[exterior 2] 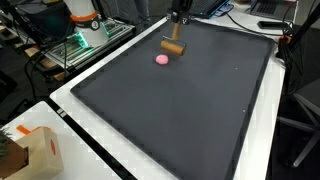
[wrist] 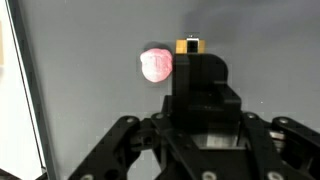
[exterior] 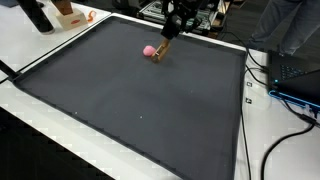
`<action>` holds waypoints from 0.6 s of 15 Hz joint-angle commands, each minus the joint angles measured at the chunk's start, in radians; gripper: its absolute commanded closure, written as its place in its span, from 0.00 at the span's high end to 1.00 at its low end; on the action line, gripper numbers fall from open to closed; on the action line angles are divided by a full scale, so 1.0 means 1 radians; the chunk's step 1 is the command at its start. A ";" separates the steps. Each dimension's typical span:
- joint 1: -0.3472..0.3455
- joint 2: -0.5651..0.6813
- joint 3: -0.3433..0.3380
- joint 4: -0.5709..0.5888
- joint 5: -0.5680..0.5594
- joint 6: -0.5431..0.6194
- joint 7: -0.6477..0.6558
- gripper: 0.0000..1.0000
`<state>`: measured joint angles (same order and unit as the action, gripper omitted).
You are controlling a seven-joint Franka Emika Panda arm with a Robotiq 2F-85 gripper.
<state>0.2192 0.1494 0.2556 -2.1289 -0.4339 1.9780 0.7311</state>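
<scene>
The gripper [exterior: 169, 37] grips a wooden roller [exterior: 163, 49] (jaws clamped on its upper end) just beside a pink ball [exterior: 150, 50] on the dark mat [exterior: 140, 110].

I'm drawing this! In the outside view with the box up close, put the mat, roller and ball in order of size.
1. mat
2. roller
3. ball, clearly smaller than the roller

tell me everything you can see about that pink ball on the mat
The pink ball is small, roundish and pale pink, with a slightly lumpy, matte surface in the wrist view; its material cannot be told. It rests on the dark grey mat, near one edge. Nothing grips it. The wooden roller held in the hand hangs just beside it, with a gap between them in an exterior view.
</scene>
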 commanded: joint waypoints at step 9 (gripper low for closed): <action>0.018 0.029 -0.056 0.044 0.059 -0.024 -0.036 0.24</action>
<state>0.2238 0.1829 0.2209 -2.0974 -0.4124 1.9780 0.7236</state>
